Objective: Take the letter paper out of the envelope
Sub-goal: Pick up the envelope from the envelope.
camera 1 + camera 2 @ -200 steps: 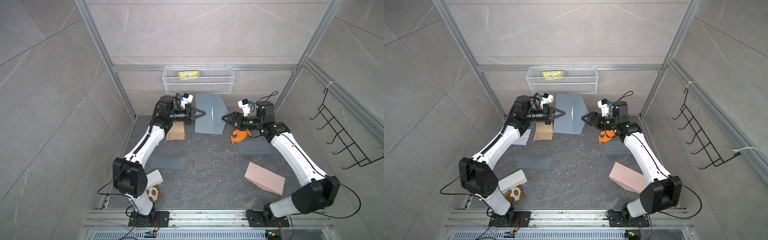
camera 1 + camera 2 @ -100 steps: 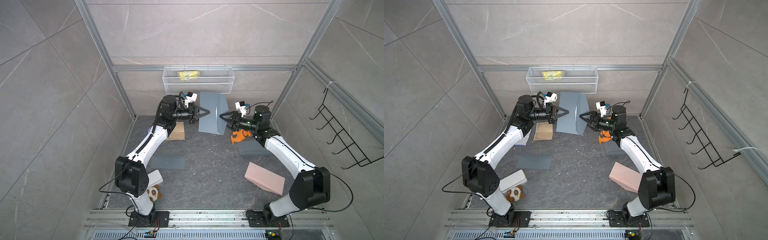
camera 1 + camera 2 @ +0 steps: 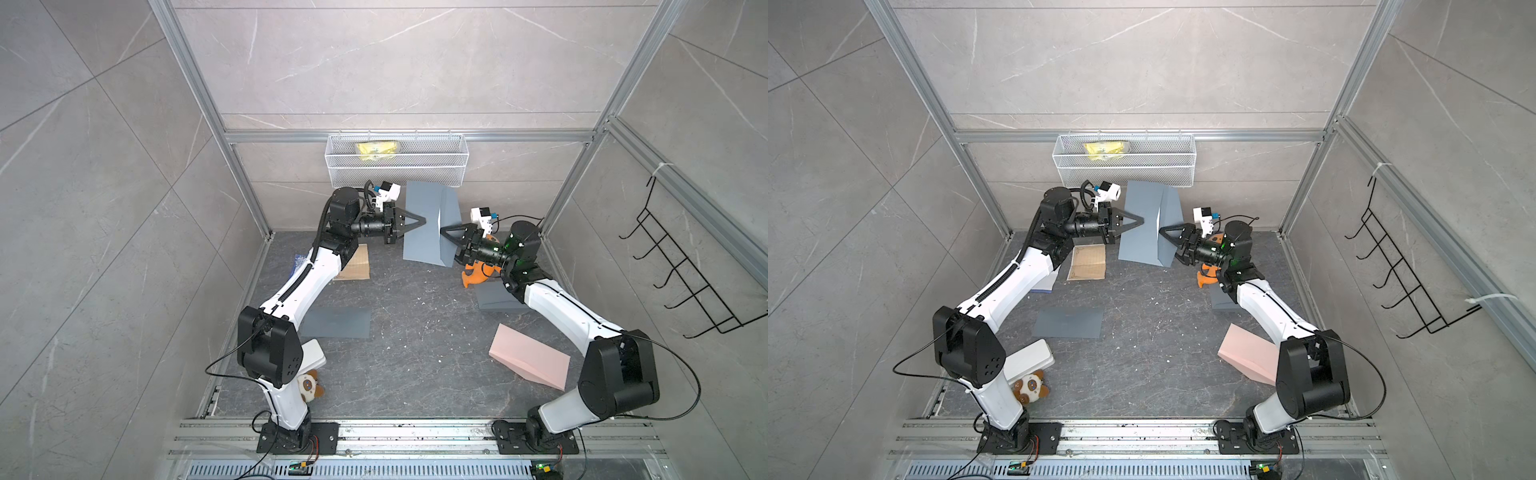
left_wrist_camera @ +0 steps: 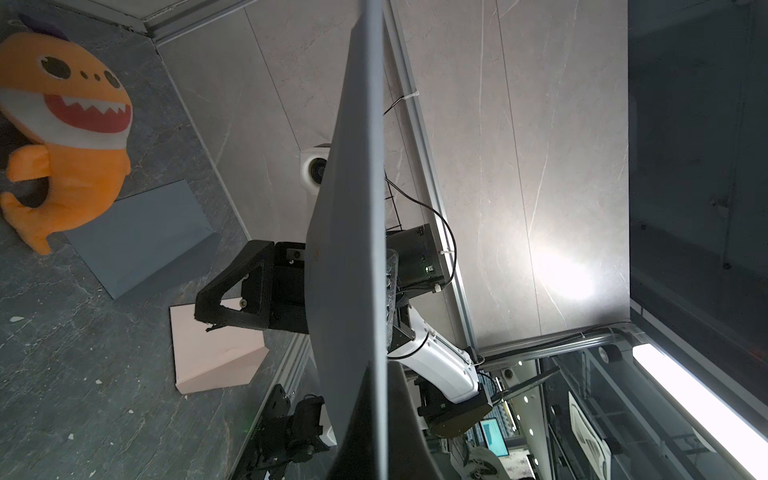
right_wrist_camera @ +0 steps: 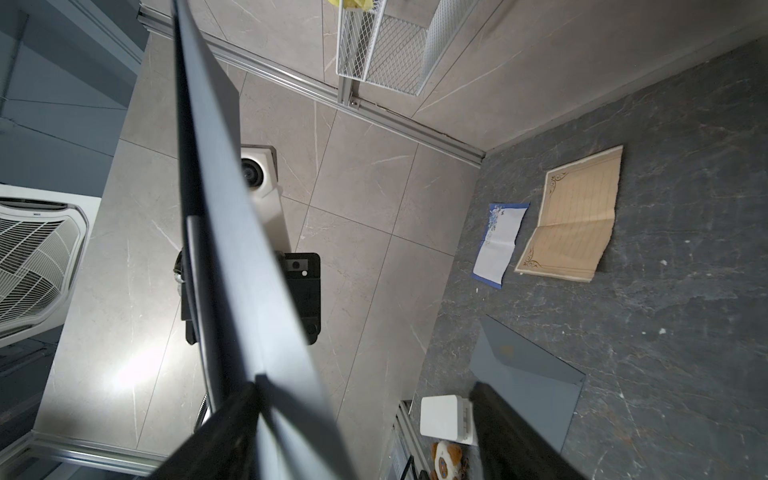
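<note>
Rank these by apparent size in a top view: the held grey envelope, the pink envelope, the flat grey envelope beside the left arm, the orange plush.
1. Held grey envelope, though it is lifted nearer the camera.
2. Pink envelope.
3. Flat grey envelope.
4. Orange plush, which is partly hidden.

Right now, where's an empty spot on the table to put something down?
The biggest bare patch is the middle of the table, between the flat grey envelope and the pink envelope. The front strip from the panda plush to the pink envelope is bare too. It is crowded around the tan letter paper and the orange plush.
</note>
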Available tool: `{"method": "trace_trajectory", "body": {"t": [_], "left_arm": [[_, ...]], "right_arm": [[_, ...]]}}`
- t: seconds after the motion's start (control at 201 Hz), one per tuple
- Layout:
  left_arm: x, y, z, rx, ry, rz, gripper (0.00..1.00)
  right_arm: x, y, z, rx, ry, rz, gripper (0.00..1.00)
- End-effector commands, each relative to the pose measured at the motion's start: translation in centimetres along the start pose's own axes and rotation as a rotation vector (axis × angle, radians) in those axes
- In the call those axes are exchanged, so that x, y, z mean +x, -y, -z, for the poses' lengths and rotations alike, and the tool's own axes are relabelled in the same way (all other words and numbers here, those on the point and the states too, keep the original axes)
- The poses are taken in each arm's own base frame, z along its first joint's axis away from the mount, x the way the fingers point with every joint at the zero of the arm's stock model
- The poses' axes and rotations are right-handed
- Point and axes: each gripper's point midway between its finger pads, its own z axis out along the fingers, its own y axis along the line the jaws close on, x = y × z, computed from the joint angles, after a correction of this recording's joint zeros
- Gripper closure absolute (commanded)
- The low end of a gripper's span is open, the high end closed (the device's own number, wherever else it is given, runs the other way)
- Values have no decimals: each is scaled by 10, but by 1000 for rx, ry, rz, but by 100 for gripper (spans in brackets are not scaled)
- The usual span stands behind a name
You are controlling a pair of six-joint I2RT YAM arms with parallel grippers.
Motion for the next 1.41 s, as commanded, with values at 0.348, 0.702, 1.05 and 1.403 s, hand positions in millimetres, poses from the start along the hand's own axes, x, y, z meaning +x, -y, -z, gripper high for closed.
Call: {"method": "trace_trajectory", "body": {"t": [0.348, 0.702, 1.05, 1.403], "left_arm": [[-8, 25, -3, 31, 20, -82, 100], [-7, 20, -3, 16, 19, -84, 100], [-9, 19, -3, 4, 20, -89, 100], [-6, 5, -2, -34, 24, -63, 100]], "right_arm": [[19, -40, -2, -112, -2, 8, 20], [25, -56, 0, -157, -7, -5, 31], [34, -58, -1, -157, -20, -20, 51], [30, -64, 0, -150, -7, -14, 99]]}}
